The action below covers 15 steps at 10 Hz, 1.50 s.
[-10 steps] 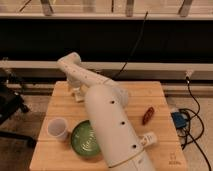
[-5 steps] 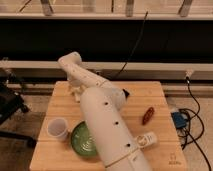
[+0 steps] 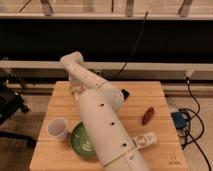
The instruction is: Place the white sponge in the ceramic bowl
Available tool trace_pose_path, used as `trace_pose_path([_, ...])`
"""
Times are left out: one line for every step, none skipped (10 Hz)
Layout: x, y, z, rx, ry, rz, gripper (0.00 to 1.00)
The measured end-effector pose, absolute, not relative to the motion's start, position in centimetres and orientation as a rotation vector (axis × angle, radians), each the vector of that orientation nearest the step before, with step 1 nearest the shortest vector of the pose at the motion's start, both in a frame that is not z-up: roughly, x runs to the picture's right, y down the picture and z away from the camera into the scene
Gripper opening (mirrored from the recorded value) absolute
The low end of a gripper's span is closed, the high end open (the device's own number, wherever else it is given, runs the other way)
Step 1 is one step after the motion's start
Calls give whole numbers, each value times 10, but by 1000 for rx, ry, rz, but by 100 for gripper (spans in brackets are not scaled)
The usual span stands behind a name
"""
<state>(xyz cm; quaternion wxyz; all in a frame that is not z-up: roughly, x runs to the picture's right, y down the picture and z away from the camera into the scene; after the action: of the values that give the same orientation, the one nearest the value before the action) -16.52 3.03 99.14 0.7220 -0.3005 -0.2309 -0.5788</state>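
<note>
While the arm [image 3: 107, 125] half-hides the glossy green ceramic bowl [image 3: 79, 143], the gripper [image 3: 76, 92], state unclear, hangs farther back.

Single view: elevated, behind the arm [image 3: 107, 125] base, facing 12 o'clock, looking down on the nearby surface [image 3: 150, 97]; hand [image 3: 76, 91] at 11 o'clock.
</note>
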Motion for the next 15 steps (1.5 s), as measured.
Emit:
trace_pose_path([-165,32,993,-668,-515,-1296,73])
trace_pose_path([-164,34,994,-672,-515,-1307,62])
trace_pose_path([-164,36,994,-676,-515,-1312,54])
trace_pose_path([-164,35,995,-671,-514,-1315,45])
trace_pose_path([-162,36,995,-675,-511,-1319,33])
trace_pose_path([-163,36,995,-673,-511,-1320,24])
trace_pose_path([-164,37,995,-674,-509,-1324,16])
trace_pose_path([-163,38,994,-675,-505,-1328,4])
trace_pose_path([-162,38,993,-676,-502,-1329,0])
trace_pose_path([-162,40,992,-677,-500,-1331,0])
trace_pose_path([-160,41,989,-677,-497,-1332,0])
trace_pose_path([-156,42,984,-679,-490,-1333,0])
trace_pose_path([-155,39,975,-665,-487,-1328,0])
trace_pose_path([-152,37,964,-655,-482,-1322,0])
trace_pose_path([-150,36,954,-638,-475,-1316,0])
